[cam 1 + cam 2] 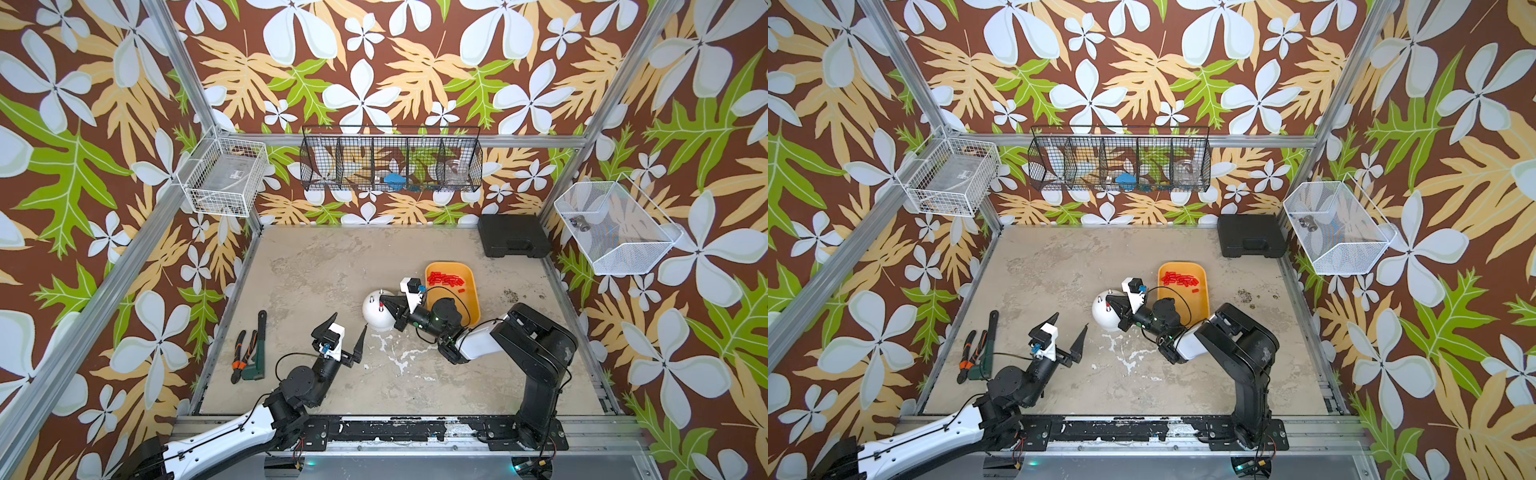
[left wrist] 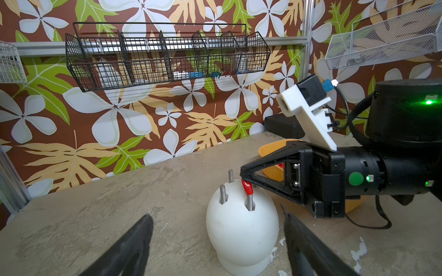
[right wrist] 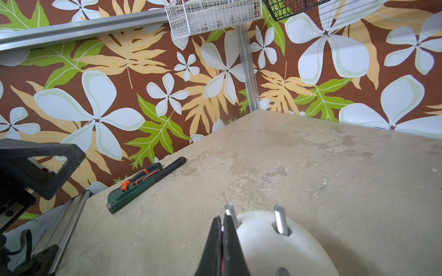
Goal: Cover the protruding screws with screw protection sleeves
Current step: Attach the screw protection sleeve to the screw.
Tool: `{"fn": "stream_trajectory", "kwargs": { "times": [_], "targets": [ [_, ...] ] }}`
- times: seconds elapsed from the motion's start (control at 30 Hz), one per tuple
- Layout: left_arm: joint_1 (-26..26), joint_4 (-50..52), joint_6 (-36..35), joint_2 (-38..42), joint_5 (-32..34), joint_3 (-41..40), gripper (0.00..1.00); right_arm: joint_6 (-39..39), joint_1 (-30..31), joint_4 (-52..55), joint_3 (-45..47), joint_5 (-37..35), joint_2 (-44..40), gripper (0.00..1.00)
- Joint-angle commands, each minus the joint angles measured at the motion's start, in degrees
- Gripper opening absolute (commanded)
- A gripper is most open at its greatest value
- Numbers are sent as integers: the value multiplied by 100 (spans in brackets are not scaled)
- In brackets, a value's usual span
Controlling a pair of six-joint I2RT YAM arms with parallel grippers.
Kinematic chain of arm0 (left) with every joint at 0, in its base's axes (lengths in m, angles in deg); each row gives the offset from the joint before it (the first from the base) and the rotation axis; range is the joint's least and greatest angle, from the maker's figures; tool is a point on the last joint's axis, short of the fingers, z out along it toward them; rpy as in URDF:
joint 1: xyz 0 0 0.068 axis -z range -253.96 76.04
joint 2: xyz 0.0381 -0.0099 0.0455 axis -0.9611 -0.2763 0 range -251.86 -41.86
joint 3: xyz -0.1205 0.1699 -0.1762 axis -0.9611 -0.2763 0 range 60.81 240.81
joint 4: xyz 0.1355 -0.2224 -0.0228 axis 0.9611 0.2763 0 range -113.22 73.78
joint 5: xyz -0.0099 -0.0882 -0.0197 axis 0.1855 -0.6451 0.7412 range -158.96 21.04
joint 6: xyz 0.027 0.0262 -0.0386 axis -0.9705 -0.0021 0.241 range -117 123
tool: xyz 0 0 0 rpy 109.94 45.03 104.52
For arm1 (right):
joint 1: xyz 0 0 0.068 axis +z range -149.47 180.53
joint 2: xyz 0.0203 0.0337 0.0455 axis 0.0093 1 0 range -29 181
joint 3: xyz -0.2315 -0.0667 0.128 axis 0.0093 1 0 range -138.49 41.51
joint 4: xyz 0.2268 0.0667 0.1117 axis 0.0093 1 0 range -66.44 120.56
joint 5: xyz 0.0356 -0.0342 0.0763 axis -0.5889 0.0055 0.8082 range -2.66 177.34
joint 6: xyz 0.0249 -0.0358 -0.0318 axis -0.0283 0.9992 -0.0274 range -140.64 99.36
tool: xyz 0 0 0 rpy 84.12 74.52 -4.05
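A white dome (image 1: 374, 316) (image 2: 241, 229) stands mid-table with four protruding screws. Three screws are bare (image 2: 223, 194) (image 2: 230, 175). My right gripper (image 1: 382, 305) (image 2: 242, 178) is shut on one red screw protection sleeve (image 2: 247, 187) (image 1: 381, 308). The sleeve is tilted, and its lower end meets the top of the near screw (image 2: 250, 203). In the right wrist view the shut fingertips (image 3: 222, 218) hide that screw beside the bare ones (image 3: 229, 212) (image 3: 279, 219). My left gripper (image 1: 347, 332) (image 2: 215, 212) is open and holds nothing, a little short of the dome.
An orange tray (image 1: 473, 307) right of the dome holds several red sleeves (image 1: 446, 279). Pliers and a green tool (image 1: 249, 349) lie at the left. A black case (image 1: 513, 235) sits in the back right corner. Wire baskets (image 1: 390, 162) hang on the walls.
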Motion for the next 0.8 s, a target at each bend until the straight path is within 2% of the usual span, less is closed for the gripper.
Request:
{"fn": "stream_trajectory", "kwargs": {
  "times": [0.0, 0.43, 0.77],
  "targets": [
    [-12, -146, -31, -3, 6, -98, 86, 100, 27, -259, 103, 41, -31, 0],
    [-12, -151, -48, -22, 24, -98, 86, 558, 92, -632, 500, 109, -92, 0],
    [-5, -168, -57, -46, 15, -98, 86, 985, 212, -532, 626, 59, -103, 0]
  ]
}}
